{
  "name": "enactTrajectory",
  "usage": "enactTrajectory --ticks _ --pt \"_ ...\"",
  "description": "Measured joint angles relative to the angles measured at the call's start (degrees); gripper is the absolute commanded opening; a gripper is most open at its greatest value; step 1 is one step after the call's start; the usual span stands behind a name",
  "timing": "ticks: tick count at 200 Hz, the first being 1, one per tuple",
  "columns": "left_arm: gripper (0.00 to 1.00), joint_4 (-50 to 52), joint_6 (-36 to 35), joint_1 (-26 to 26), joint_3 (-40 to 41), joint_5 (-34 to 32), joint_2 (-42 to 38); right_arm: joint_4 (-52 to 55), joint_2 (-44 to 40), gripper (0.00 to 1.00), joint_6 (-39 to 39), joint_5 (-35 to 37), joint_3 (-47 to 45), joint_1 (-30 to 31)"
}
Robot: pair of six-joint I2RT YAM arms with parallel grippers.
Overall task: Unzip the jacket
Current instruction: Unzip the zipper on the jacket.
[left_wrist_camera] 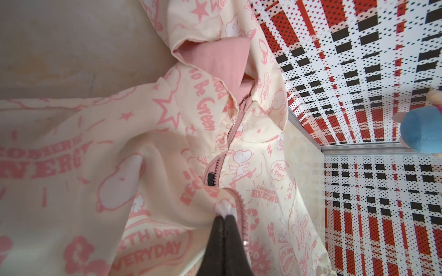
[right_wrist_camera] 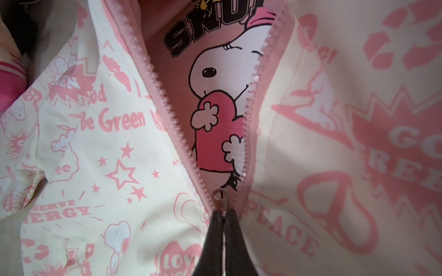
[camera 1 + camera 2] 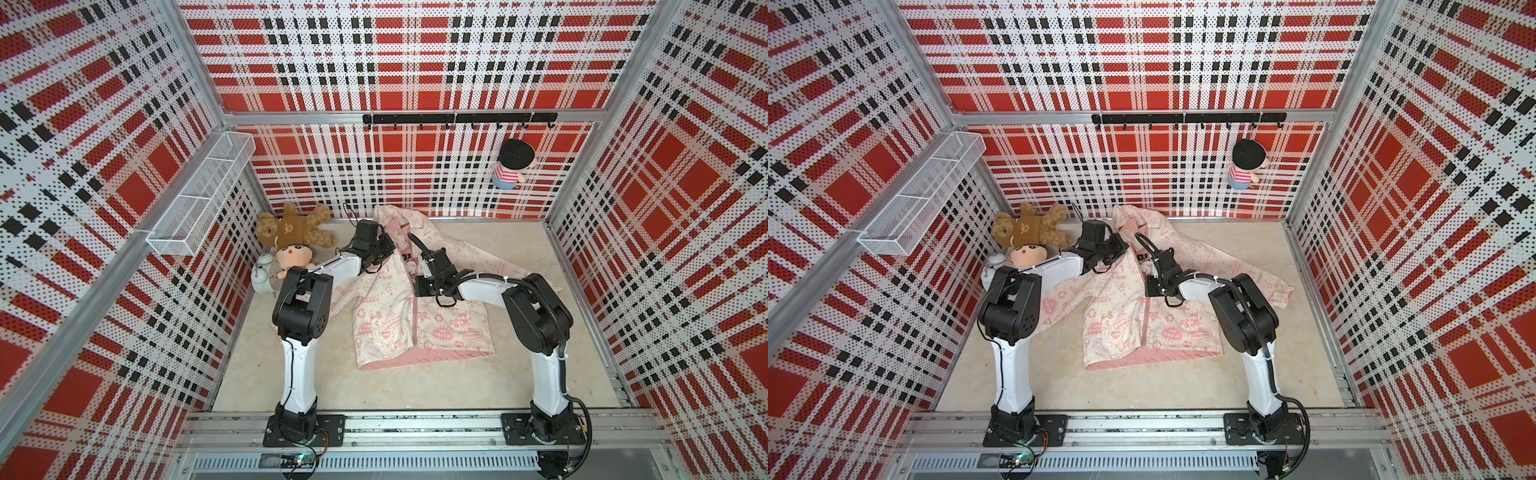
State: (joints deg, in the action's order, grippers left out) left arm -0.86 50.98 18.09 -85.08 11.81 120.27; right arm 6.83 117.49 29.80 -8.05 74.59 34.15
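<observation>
Hidden under the wrists and cameras in both top views: the fingertips of both arms, so grip readable from the wrist views only. Cut off by the frame edge in the left wrist view: a blue plush shape (image 1: pixel 421 129). Half covered by the left elbow: a white alarm clock (image 3: pixel 262 279), beside a peach-faced doll (image 3: pixel 291 255) and a brown teddy bear (image 3: pixel 291 232) in the rear left corner. Pink Snoopy print (image 2: pixel 215 107) behind the parted zipper teeth: lining or separate garment, impossible to tell.

Both arms bent at the elbow, forearms reaching inward over the chest of the jacket (image 3: pixel 386 328). Left hand (image 1: pixel 224 216) pressed together, pinching a fold of the jacket's front edge just beside the zipper (image 1: pixel 232 130). Right hand (image 2: pixel 223 215) pressed together on the tab of the zipper slider (image 2: pixel 221 194), the tab itself buried between the pads. Teeth parted above the slider, joined toward the hem.

Jacket spread front-up on the bench (image 3: pixel 332 386), mid-rear, hood toward the back wall, pink hem nearest the arm bases.

On the left wall, a white mesh basket (image 3: pixel 199 195) split into three compartments. On the back wall, a black hook rail (image 3: pixel 457 118) with a striped-shirt doll (image 3: pixel 511 166) hanging from it.
</observation>
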Motion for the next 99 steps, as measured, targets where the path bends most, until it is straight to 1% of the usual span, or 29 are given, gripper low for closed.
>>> enactTrajectory --ticks 55,99 --pt "0.00 -0.1 -0.1 -0.1 0.0 -0.4 0.0 -0.2 -5.6 0.00 2.5 0.2 -7.9 2.9" --pt "0.00 -0.1 -0.2 -0.2 0.0 -1.0 0.1 -0.1 -8.2 0.00 4.5 0.3 -11.2 5.5"
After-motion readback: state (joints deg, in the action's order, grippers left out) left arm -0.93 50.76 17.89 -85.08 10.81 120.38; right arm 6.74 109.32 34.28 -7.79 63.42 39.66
